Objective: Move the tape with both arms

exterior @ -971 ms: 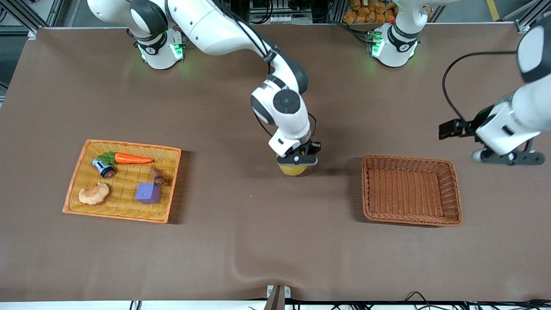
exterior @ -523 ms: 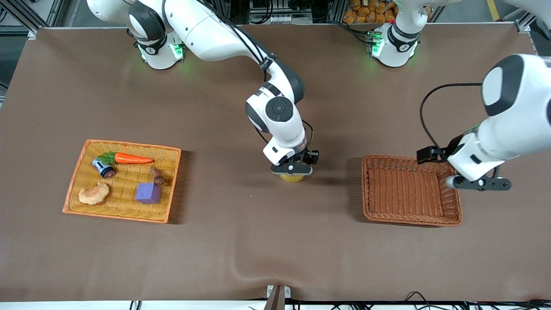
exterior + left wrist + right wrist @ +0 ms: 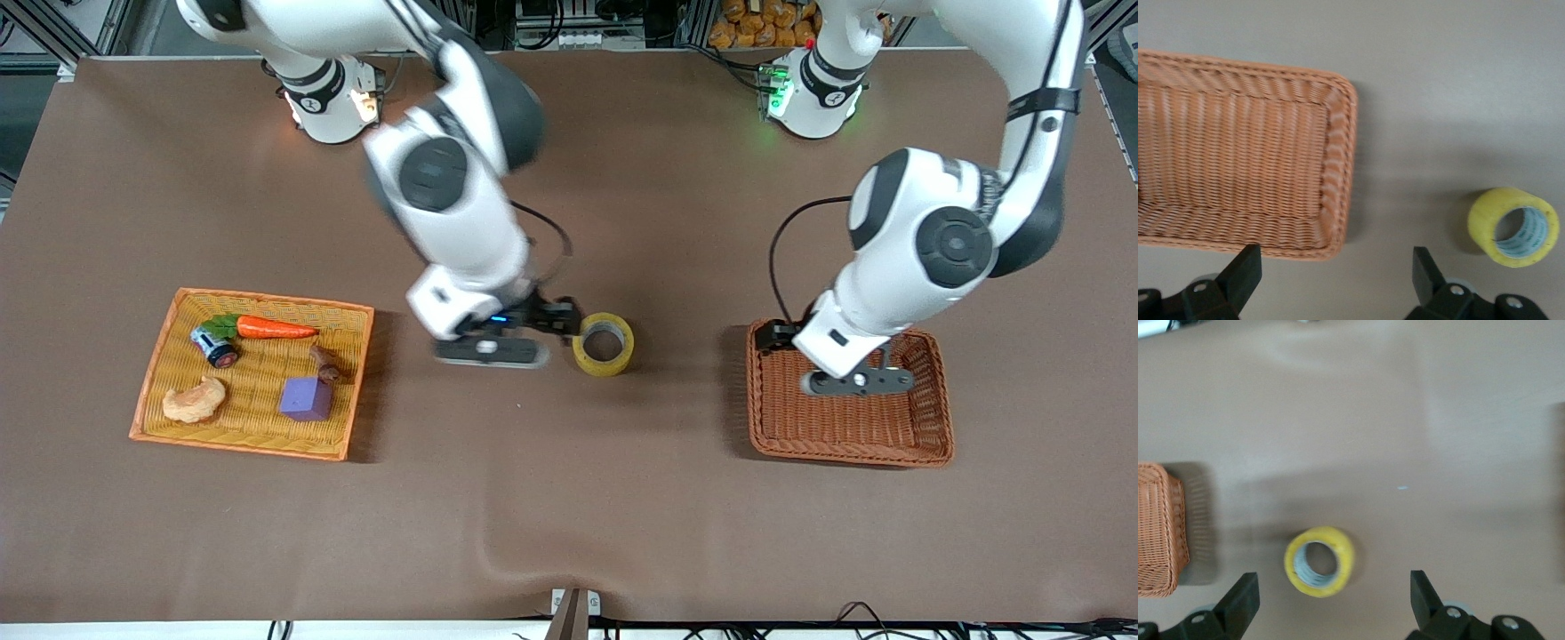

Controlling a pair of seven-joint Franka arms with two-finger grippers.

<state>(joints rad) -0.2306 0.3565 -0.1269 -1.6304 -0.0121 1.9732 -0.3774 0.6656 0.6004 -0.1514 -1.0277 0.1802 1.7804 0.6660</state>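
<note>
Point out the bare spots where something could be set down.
Free: the table between the tray and the basket, nearer the camera than the tape; also the basket's floor, under the left gripper. Crowded: the tray; the right gripper hangs beside the tape.

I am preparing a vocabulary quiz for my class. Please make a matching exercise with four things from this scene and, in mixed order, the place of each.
Things:
1. tape
2. purple cube
3. left gripper
4. right gripper

Places:
A. over the brown basket
B. in the orange tray
C. on the bare table between tray and basket
D. over the table beside the tape

Pairs: 1-C, 2-B, 3-A, 4-D
</note>
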